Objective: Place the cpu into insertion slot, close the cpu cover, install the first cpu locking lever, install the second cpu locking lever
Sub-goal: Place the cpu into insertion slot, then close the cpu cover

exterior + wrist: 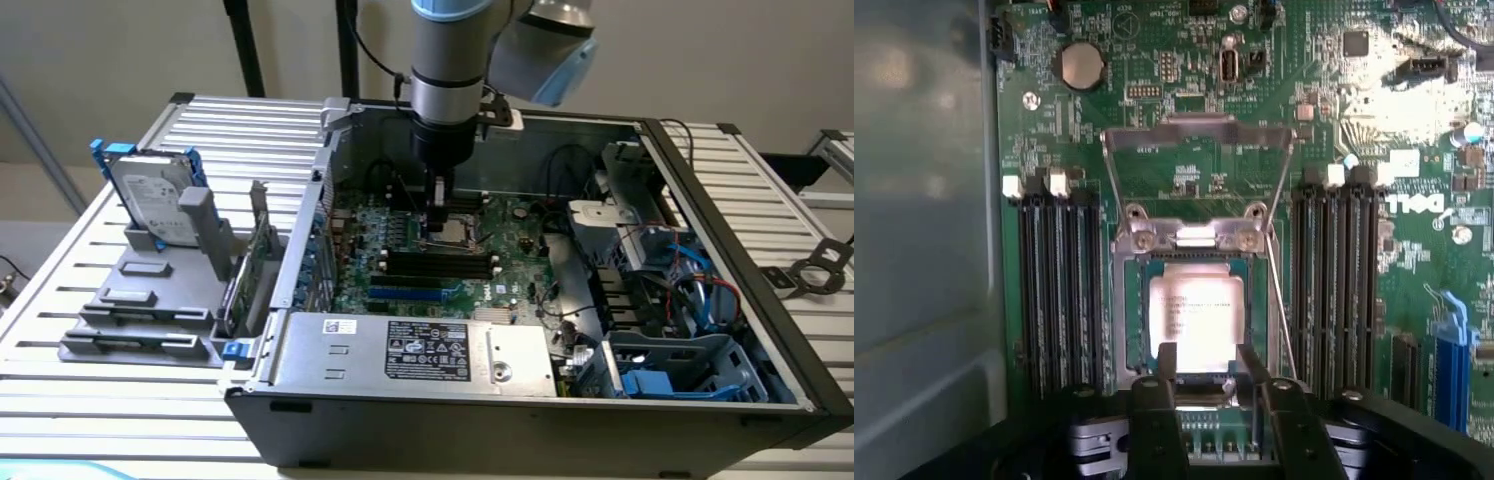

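Note:
The cpu point(1194, 312) lies flat in the insertion slot point(1130, 330), silver top up, on the green board. The cpu cover point(1196, 131), a thin silvery frame, stands raised from its hinge at the slot's far side, and the board shows through its window. A thin locking lever point(1282, 300) runs along one side of the slot, unlatched. My gripper point(1206, 365) hovers over the cpu's near edge; its two black fingers point(1165, 362) stand apart with nothing between them. In the exterior view the gripper point(438, 218) reaches down into the open computer case over the slot point(462, 236).
Black memory slots point(1059, 290) flank the slot on both sides. A coin battery point(1081, 66) and a blue card slot point(1451, 350) sit on the board. The case wall point(924, 250) is close by. A power supply point(414, 350) and a hard drive point(150, 195) are nearby.

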You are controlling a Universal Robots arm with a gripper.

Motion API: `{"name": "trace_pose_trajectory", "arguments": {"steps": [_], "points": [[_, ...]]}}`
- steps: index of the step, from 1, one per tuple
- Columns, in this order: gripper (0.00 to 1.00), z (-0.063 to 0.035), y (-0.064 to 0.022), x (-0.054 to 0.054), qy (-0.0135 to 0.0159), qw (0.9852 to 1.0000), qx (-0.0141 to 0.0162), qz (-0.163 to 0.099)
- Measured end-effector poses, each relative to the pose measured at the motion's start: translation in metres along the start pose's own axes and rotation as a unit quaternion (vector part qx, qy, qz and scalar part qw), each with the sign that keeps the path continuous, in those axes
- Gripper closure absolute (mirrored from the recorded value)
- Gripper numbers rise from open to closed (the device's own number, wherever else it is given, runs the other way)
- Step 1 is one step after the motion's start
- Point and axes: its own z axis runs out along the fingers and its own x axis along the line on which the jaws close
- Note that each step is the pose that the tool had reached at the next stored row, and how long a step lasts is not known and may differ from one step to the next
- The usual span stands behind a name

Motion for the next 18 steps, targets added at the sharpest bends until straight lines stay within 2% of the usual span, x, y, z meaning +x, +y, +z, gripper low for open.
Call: {"name": "trace_pose_trajectory", "arguments": {"steps": [1, 2, 4, 5, 6, 8, 18], "points": [[0.70, -0.0006, -0.0047, -0.001, 0.0000, 1.0000, 0.0000, 0.000], [0.70, -0.0011, -0.0090, -0.002, 0.0000, 1.0000, 0.0000, 0.000], [0.82, -0.0022, -0.0169, -0.003, 0.0001, 1.0000, 0.0000, 0.000], [0.82, -0.0027, -0.0187, -0.003, 0.0000, 1.0000, 0.0000, 0.000], [0.88, -0.0031, -0.0190, -0.003, 0.0000, 1.0000, 0.0000, 0.000], [0.89, -0.0030, -0.0190, -0.003, 0.0002, 1.0000, 0.0000, 0.000], [0.89, -0.0031, -0.0190, -0.003, 0.0002, 1.0000, 0.0000, 0.000]]}}
